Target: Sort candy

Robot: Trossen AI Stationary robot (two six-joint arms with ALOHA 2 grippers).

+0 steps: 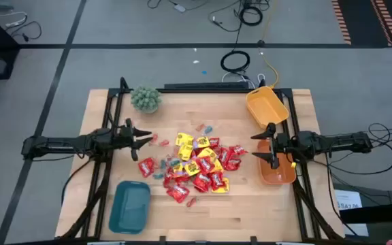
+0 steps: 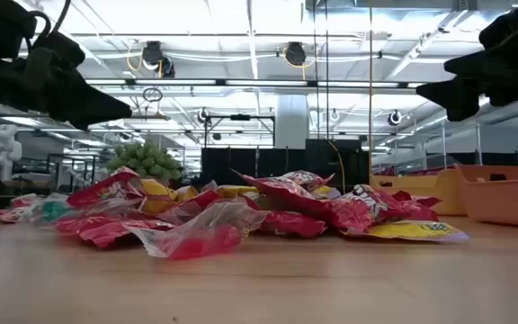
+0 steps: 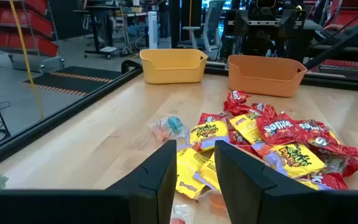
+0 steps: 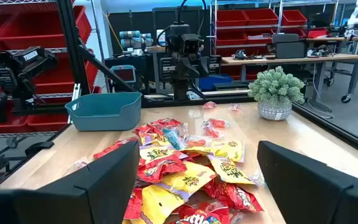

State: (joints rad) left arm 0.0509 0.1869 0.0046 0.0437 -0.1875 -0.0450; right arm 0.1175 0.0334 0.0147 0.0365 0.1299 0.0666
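The candy (image 1: 192, 163) lies in a loose pile on the middle of the wooden table: shiny red packets, yellow packets and a few small pale blue and pink pieces (image 3: 168, 127) at its edges. My left gripper (image 1: 143, 139) hovers above the table just left of the pile, pointing at it. Its fingers (image 3: 166, 171) stand a narrow gap apart with nothing between them. My right gripper (image 1: 258, 145) hovers at the pile's right, by the orange bin, fingers (image 4: 107, 177) spread wide and empty. In the low view both grippers (image 2: 106, 108) (image 2: 439, 90) hang clear above the candy (image 2: 241, 211).
A teal bin (image 1: 129, 206) stands near the front left. A yellow bin (image 1: 267, 105) is at the far right and an orange bin (image 1: 281, 173) at the right edge, under my right arm. A small green plant (image 1: 145, 99) sits at the far left.
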